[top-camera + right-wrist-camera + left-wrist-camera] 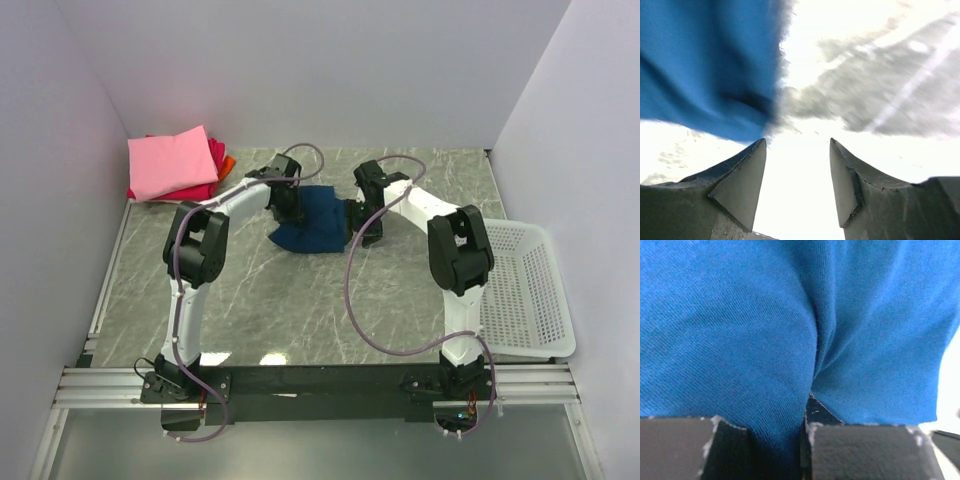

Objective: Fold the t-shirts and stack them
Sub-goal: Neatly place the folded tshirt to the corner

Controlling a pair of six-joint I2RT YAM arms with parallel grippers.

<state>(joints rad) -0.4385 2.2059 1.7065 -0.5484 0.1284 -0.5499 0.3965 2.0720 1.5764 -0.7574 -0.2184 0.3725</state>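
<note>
A dark blue t-shirt [315, 222] lies bunched on the marble table between both arms. My left gripper [286, 207] sits at its left edge. In the left wrist view blue cloth [765, 330] fills the frame, and a fold of it is pinched between the dark fingers [870, 450] of the shut gripper [777, 442]. My right gripper [358, 224] stands at the shirt's right edge. It is open [797, 145] with nothing between its fingers, and the blue cloth [705, 65] lies just past its left fingertip. A folded pink t-shirt [172, 164] tops a stack with magenta-red [185, 191] and orange [229, 162] ones at the back left.
A white plastic mesh basket [525, 290] stands at the table's right edge beside the right arm. Pale walls close in the left, back and right sides. Grey marble table [300, 300] stretches in front of the shirt down to the black rail with the arm bases.
</note>
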